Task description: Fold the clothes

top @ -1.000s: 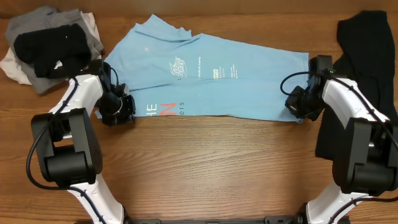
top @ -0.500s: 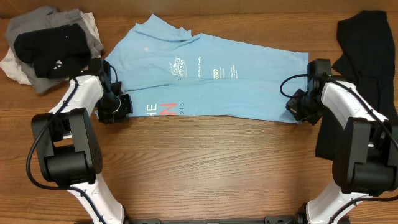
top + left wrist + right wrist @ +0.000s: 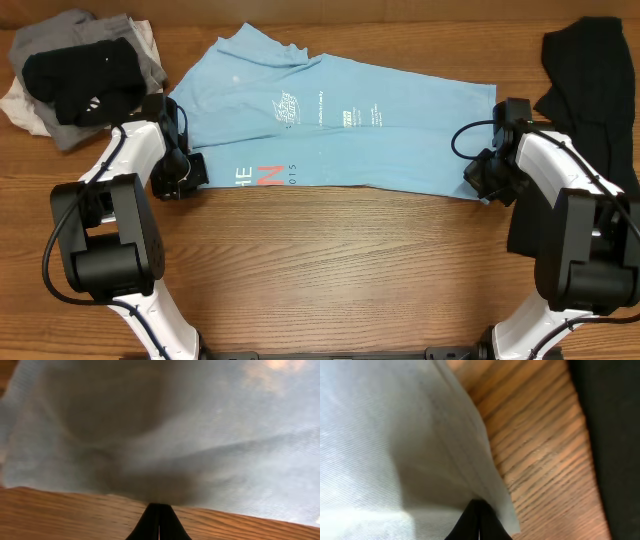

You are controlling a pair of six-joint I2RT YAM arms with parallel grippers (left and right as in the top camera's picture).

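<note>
Brown wood-grain table [image 3: 330, 275] under everything. Spread flat across its far half, one sky-blue T-shirt [image 3: 400, 140], laid sideways from left to right. At the right edge, one large plain black garment [image 3: 590, 60], draped down behind the right arm [image 3: 575, 230] and apart from the shirt. Two arms in all, the left arm [image 3: 110, 230] on the opposite side. In the far left corner, one heap of three pieces: a grey garment [image 3: 60, 30], a black piece [image 3: 80, 75] on top, a white piece [image 3: 20, 105] underneath. Two grippers, one at each near corner of the shirt. Left gripper [image 3: 188, 175] at the near left edge, fingers pressed together on the cloth, tips meeting the fabric in the left wrist view. Right gripper [image 3: 482, 182] pinched shut on the hem of the near right corner. Readable beside the left gripper: white "HE", one red "N", small "015". Centre logo and small white print blocks too fine to read.
</note>
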